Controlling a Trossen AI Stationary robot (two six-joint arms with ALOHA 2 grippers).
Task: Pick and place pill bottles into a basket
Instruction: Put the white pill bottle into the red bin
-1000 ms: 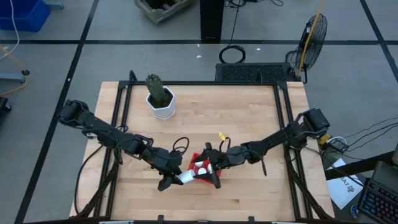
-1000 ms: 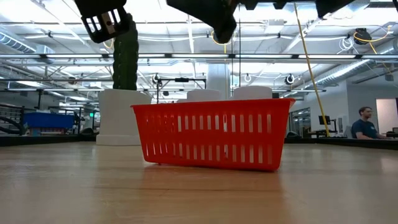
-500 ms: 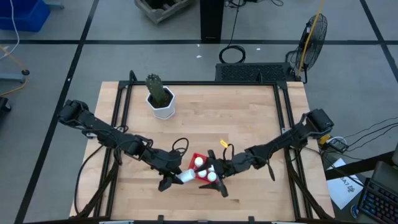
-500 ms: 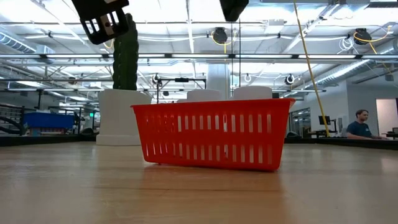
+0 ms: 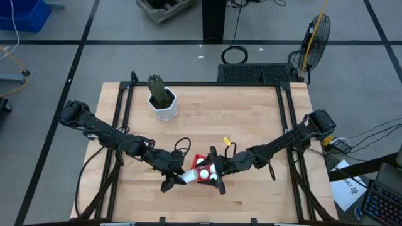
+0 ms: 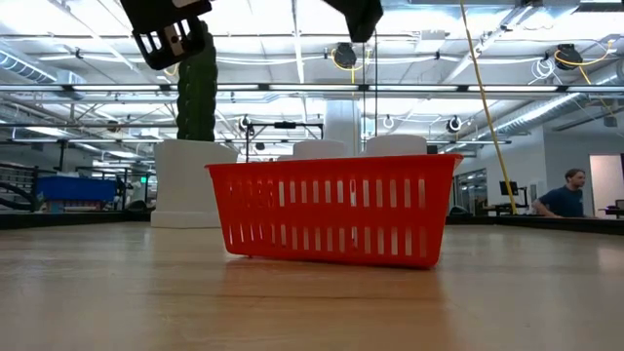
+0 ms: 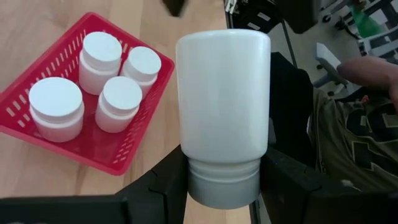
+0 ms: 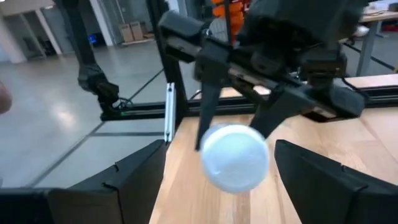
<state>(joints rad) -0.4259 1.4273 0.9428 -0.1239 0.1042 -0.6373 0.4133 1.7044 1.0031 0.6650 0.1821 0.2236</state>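
The left gripper (image 7: 221, 180) holds the last pill bottle (image 7: 222, 140), fingers clamped on it, just left of the red basket (image 5: 202, 176) at the near middle of the bench (image 5: 239, 113). Four bottles (image 7: 102, 53) already stand inside. Next the right gripper must close on the bottle and take it from the left. The right gripper (image 5: 217, 177), fingers apart and empty, has moved back over the basket's right edge.
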